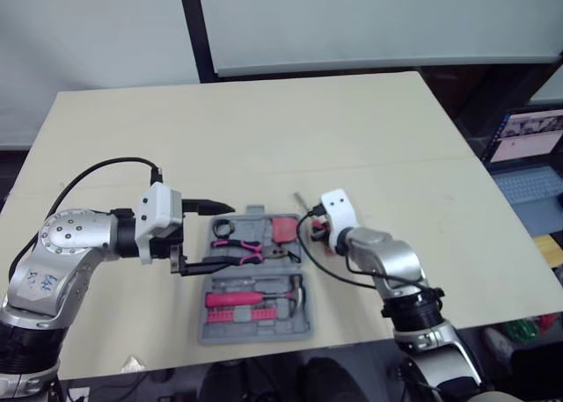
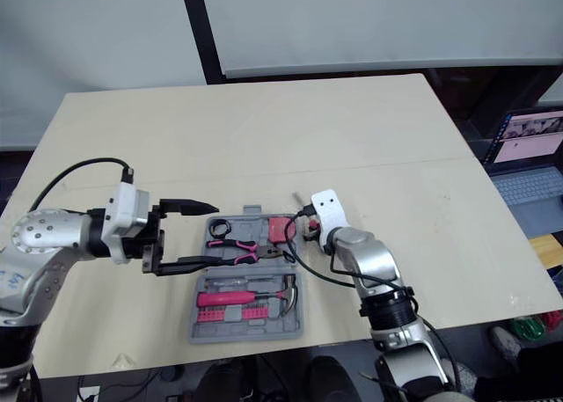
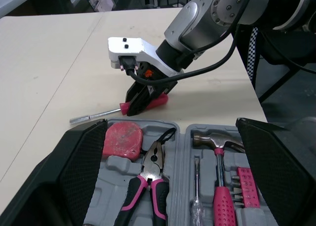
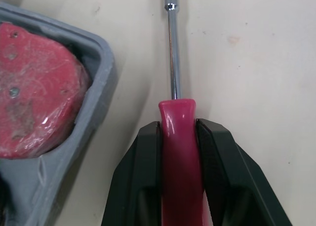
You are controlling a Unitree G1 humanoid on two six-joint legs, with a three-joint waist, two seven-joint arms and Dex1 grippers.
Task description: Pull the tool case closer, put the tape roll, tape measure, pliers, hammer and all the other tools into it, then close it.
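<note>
Beige worktop (image 1: 352,129): right end effector (image 4: 177,129) clamps pink screwdriver (image 4: 172,63) just right of tool case (image 1: 255,336); left end effector (image 1: 233,235) open.

1. A pale beige table (image 1: 352,129) spans most of the view, with a faint seam (image 1: 422,164) crossing its right half.
2. Behind it stand light, whitish panels (image 1: 369,19), split by 1 dark upright post (image 1: 195,28).
3. To the right, beside the table, an open laptop (image 1: 528,169) shows a lit screen.
</note>
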